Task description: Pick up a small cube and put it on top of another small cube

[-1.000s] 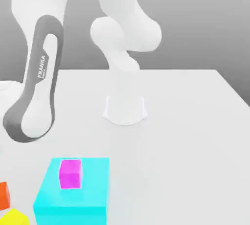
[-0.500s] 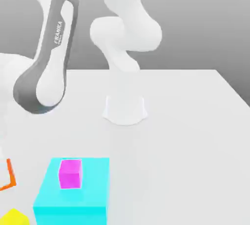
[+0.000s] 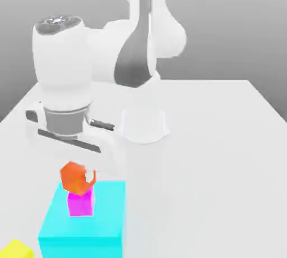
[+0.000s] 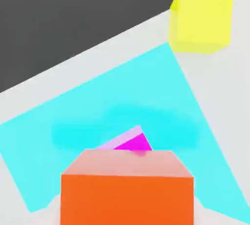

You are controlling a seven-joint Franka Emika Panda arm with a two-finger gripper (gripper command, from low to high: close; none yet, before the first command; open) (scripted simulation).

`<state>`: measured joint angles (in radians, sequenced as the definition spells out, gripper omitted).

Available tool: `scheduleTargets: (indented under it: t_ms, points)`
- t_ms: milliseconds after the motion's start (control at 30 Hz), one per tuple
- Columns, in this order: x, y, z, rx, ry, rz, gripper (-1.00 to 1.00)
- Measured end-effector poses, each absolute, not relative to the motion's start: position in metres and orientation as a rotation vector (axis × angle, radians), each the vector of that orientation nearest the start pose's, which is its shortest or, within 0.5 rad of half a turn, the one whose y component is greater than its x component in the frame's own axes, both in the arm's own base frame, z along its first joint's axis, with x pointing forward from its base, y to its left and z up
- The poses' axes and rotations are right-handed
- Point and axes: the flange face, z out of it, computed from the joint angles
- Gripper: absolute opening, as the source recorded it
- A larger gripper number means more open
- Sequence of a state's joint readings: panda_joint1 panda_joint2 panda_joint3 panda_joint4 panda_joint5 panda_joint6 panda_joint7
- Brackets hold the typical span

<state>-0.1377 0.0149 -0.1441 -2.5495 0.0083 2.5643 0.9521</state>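
Standing on a white table [image 3: 224, 139] before a plain grey wall, the cyan block [image 3: 106, 217] carries the magenta cube [image 3: 80, 203]. The orange cube [image 3: 74, 176] is now held tilted above it, in the gripper [image 3: 78, 179]; earlier it was at the exterior view's left edge. A yellow cube [image 3: 15, 249] lies nearby. The fingers are closed on the orange cube.

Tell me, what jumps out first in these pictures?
The orange cube is held tilted above the magenta cube, right under the big white robot arm. The magenta cube sits on a bright cyan block, with a yellow cube on the table nearby.
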Motion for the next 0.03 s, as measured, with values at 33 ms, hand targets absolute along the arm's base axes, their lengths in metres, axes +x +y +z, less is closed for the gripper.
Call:
scheduleTargets:
  t_ms: [33]
  points:
    - [0.4360, -0.1261, 0.2640, -2.555, 1.824, 0.001, 1.00]
